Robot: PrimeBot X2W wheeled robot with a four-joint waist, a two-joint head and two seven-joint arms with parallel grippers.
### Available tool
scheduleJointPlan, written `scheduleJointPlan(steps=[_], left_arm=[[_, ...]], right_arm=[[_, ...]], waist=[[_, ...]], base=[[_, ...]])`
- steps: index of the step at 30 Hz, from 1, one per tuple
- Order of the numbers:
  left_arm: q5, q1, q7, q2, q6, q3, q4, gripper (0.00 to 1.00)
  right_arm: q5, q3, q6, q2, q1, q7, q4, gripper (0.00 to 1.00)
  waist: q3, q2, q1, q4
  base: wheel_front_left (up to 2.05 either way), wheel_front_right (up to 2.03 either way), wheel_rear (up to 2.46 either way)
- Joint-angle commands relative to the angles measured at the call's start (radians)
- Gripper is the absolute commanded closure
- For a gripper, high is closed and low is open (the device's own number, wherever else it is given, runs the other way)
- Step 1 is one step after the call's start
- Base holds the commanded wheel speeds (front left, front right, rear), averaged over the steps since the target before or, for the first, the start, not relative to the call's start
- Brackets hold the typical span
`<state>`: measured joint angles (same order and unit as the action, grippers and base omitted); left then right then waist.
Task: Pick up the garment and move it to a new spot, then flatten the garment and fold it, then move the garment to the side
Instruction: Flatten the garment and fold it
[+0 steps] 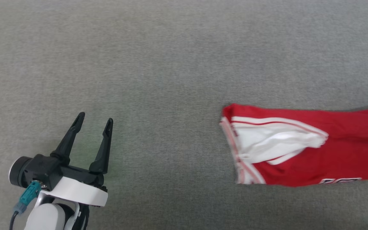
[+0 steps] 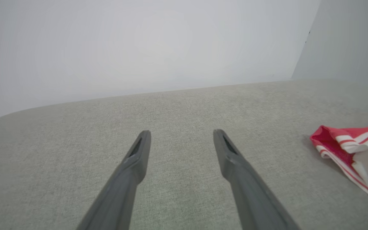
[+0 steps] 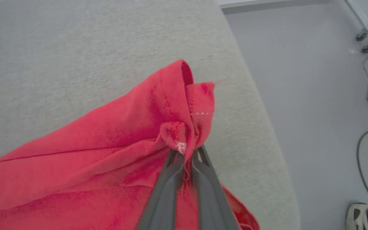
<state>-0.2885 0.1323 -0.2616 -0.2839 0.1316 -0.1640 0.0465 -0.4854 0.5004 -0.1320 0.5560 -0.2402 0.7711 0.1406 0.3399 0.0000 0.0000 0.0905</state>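
- Pinching a bunched-up red bit of the garment (image 3: 75, 159) with the right gripper (image 3: 185, 149), fingers squeezed tight on the cloth.
- Lying on the grey fabric top (image 1: 171, 64), over at its right side (white and stripy end pointing left).
- Pointing forward with the left gripper (image 1: 94, 119), well apart from the cloth, fingers spread wide, holding nothing.

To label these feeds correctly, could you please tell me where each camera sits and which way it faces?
Head view: faces down at the grey upholstery; open left gripper lower left.
Left wrist view: along open fingers toward a white wall.
Right wrist view: down the right gripper shut on the red jersey.
All share the jersey.
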Motion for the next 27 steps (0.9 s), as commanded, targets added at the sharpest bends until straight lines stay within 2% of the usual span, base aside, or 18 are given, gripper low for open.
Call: scheduleJointPlan(steps=[1,4,9,15,16,17,20,27], left_arm=[[0.011,0.013,-0.005,-0.006,-0.002,0.005,0.003,0.0],[0.013,0.018,-0.004,-0.01,-0.002,0.01,0.007,0.0],[0.015,0.008,-0.005,-0.002,-0.002,0.013,0.017,0.0],[0.011,-0.012,-0.005,0.018,-0.002,0.001,0.036,0.0],[0.011,-0.012,-0.005,0.018,-0.002,0.001,0.036,0.0],[0.009,-0.013,-0.005,0.022,-0.002,-0.004,0.041,0.0],[0.002,-0.015,-0.005,0.03,-0.002,-0.01,0.048,0.0],[-0.012,0.0,-0.005,0.031,-0.002,-0.026,0.06,0.0]], right_arm=[[0.022,0.036,0.003,0.013,-0.021,-0.02,0.016,1.0],[0.033,0.061,0.003,0.013,-0.032,-0.032,0.027,1.0],[-0.018,-0.035,0.002,-0.013,0.009,-0.003,-0.038,1.0],[-0.074,-0.25,0.002,-0.036,0.078,0.063,-0.233,1.0],[-0.074,-0.25,0.002,-0.036,0.078,0.063,-0.233,1.0],[-0.086,-0.329,0.002,-0.044,0.086,0.08,-0.304,1.0],[-0.102,-0.448,0.002,-0.064,0.075,0.104,-0.381,1.0],[-0.104,-0.697,0.002,-0.086,-0.011,0.137,-0.417,1.0]], waist=[[0.01,0.0,0.0,-0.024],[0.008,0.0,0.0,-0.035],[-0.007,0.0,0.0,-0.042],[-0.034,0.0,0.0,-0.022],[-0.034,0.0,0.0,-0.022],[-0.04,0.0,0.0,-0.008],[-0.044,0.0,0.0,0.014],[-0.039,0.0,0.0,0.069]], base=[[0.0,0.0,0.0],[0.0,0.0,0.0],[0.0,0.0,0.0],[0.0,0.0,0.0],[0.0,0.0,0.0],[0.0,0.0,0.0],[0.0,0.0,0.0],[0.0,0.0,0.0]])
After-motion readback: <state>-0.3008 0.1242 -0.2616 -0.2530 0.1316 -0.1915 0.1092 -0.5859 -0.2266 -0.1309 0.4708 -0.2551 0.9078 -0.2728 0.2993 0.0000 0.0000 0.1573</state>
